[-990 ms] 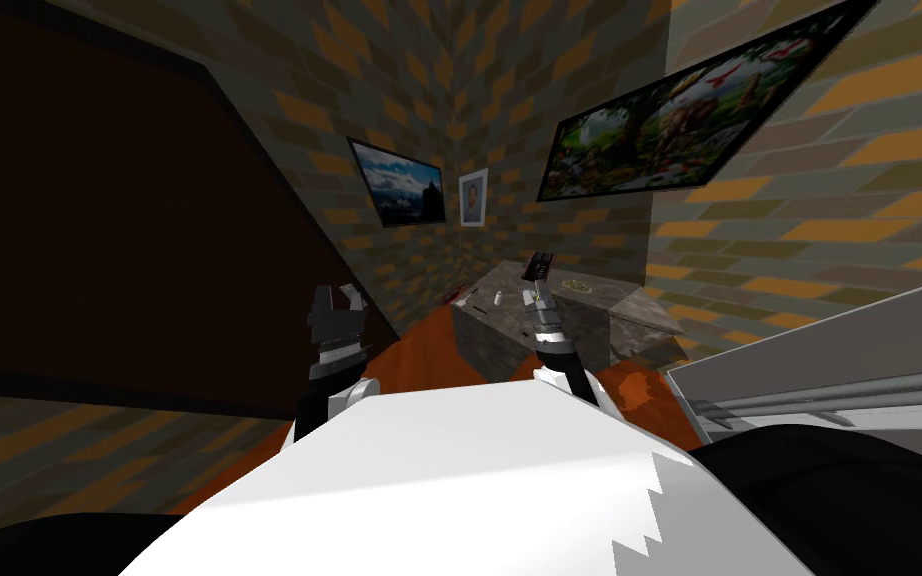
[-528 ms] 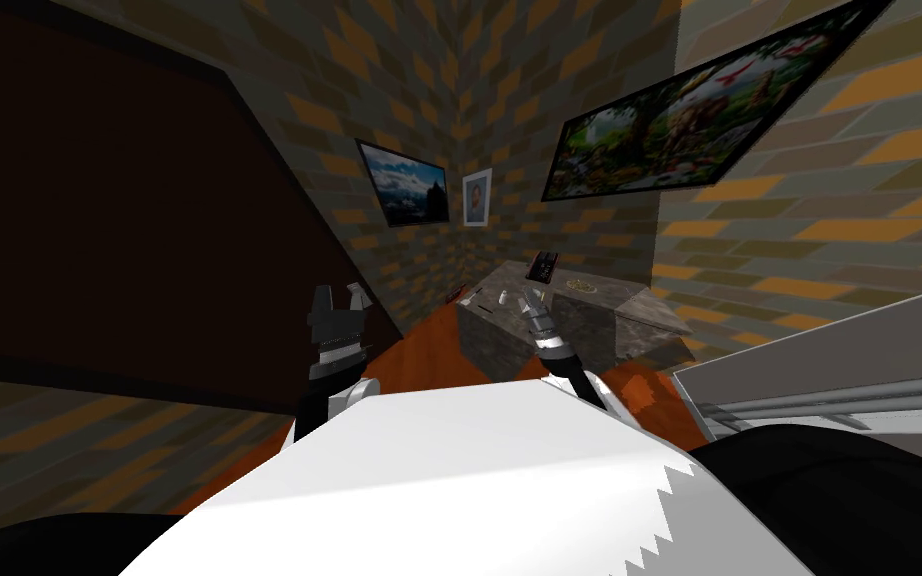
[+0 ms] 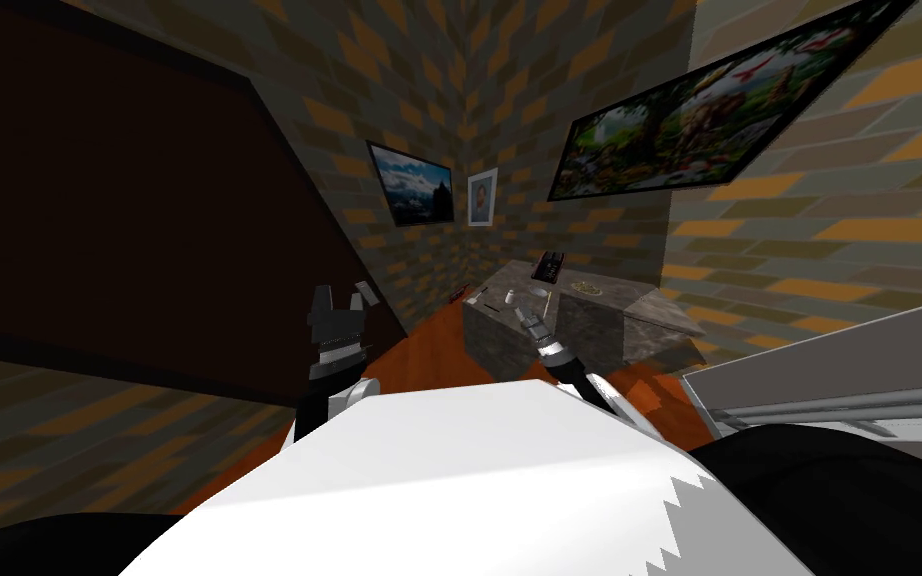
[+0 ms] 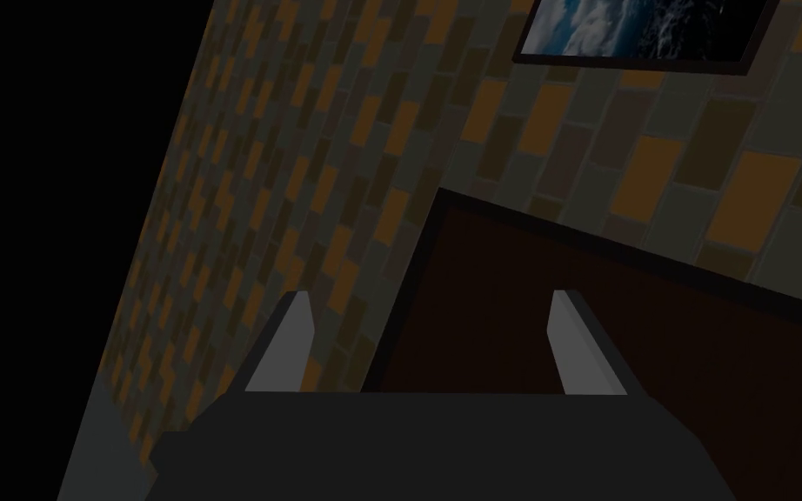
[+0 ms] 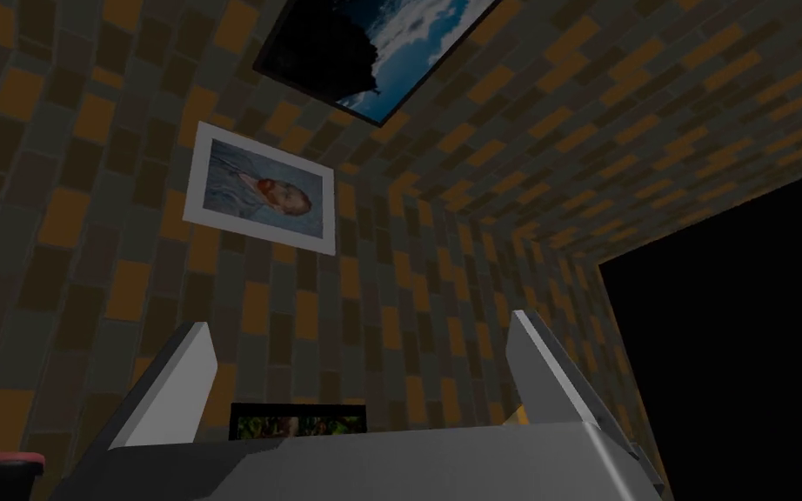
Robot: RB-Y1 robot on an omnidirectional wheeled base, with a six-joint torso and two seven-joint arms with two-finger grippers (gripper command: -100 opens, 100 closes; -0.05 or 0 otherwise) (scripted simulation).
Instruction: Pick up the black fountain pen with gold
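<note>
A grey stone-look table (image 3: 589,322) stands in the corner ahead. Near its left end lies a thin dark stick (image 3: 486,303) that may be the black pen; it is too small to tell. My right gripper (image 3: 526,319) hangs in front of the table's near face, below the top, pointing up and away, and its fingers (image 5: 180,383) stand open with nothing between them. My left gripper (image 3: 340,296) is raised at the left, well away from the table, and its fingers (image 4: 290,344) are open and empty.
On the table top are a black upright device (image 3: 549,265), a small white object (image 3: 510,296), a pale stick (image 3: 545,296) and a gold round item (image 3: 583,288). A dark panel (image 3: 129,220) fills the left wall. A white furniture edge (image 3: 829,390) lies to my right.
My right gripper has dropped from above the table top to in front of its near face. The head view has shifted slightly. The left arm has not moved.
</note>
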